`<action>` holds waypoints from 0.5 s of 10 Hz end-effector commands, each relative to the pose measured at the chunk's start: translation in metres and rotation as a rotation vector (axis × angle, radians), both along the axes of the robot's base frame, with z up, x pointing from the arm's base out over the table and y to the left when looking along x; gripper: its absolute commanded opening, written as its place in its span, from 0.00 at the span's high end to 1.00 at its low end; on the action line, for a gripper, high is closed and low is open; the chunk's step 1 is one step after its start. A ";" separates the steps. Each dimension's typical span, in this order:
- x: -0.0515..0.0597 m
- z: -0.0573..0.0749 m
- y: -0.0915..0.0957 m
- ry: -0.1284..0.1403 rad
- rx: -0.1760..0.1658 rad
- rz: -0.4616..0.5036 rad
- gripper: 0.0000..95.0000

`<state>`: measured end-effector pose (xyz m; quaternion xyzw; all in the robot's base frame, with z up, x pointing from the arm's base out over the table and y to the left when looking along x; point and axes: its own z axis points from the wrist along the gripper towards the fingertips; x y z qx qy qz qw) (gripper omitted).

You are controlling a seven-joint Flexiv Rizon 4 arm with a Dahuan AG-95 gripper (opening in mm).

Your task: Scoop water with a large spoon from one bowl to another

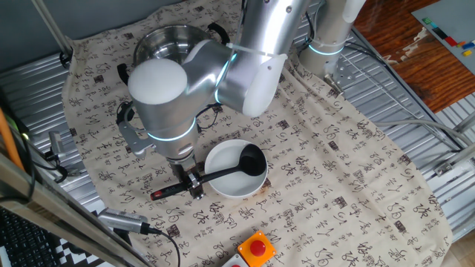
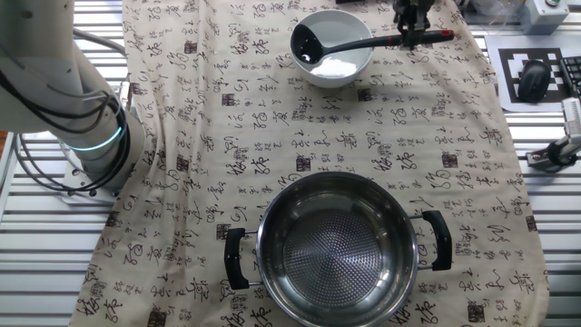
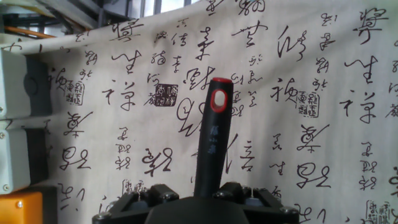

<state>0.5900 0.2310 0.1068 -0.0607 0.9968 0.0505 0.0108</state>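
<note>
Black ladle [image 1: 223,169] in white bowl [image 1: 223,187]

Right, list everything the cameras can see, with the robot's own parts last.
ladle: one, black with a red handle end; scoop in the white bowl, handle out over the rim.
white bowl: one, white, on the cloth beside the jaws.
steel pot: one, shiny, two black side handles, at the cloth's other end; no water is visible inside.
cloth: one, beige with black calligraphy and black stamps, covering the table.
button box: one, orange with a red button, at the cloth's edge near the bowl.
marker card: one, black and white, off the cloth.
arm: one, silver, bent over the table.
gripper: one, black, jaws closed on the ladle's handle.
</note>
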 end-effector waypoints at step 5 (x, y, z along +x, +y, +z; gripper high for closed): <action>0.001 -0.007 -0.002 -0.013 -0.059 0.031 0.40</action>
